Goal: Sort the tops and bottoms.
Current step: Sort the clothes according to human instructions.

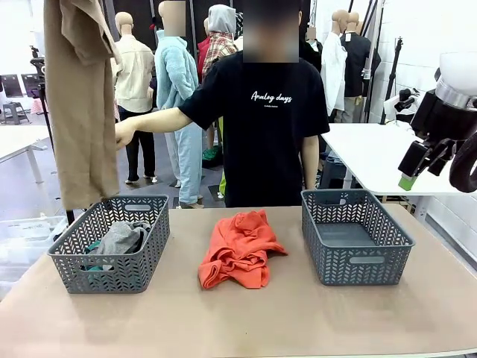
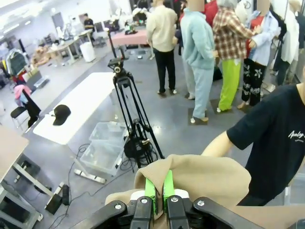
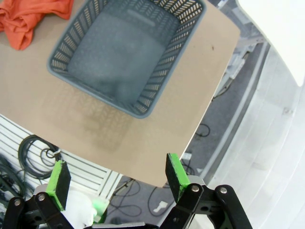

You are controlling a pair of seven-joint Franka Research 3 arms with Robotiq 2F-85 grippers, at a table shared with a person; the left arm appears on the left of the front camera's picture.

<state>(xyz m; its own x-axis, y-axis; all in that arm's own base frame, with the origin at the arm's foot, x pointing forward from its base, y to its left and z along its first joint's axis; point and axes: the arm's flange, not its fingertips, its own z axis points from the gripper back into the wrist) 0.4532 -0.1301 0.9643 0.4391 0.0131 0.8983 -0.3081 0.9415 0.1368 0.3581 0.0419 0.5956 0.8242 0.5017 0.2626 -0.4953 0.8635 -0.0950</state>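
left fingers (image 2: 150,188): shut tight on the tan cloth (image 2: 205,177), which hangs down from them
right fingers (image 3: 175,171): wide open, with a grey basket (image 3: 164,83) out in front of them
orange cloth (image 1: 238,248): on the bench (image 1: 298,321), just beside that basket
grey cloth (image 1: 119,237) and teal cloth (image 1: 93,247): in the other basket (image 1: 112,280), low under the left fingers
person's hand (image 1: 124,133): touching the tan cloth

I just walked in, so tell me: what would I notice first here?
The long khaki-tan garment dangles high at the left, pinched in the left gripper above the left grey basket, a person's hand at its edge. Next comes the bright orange garment, crumpled mid-table between that basket and the right grey basket.
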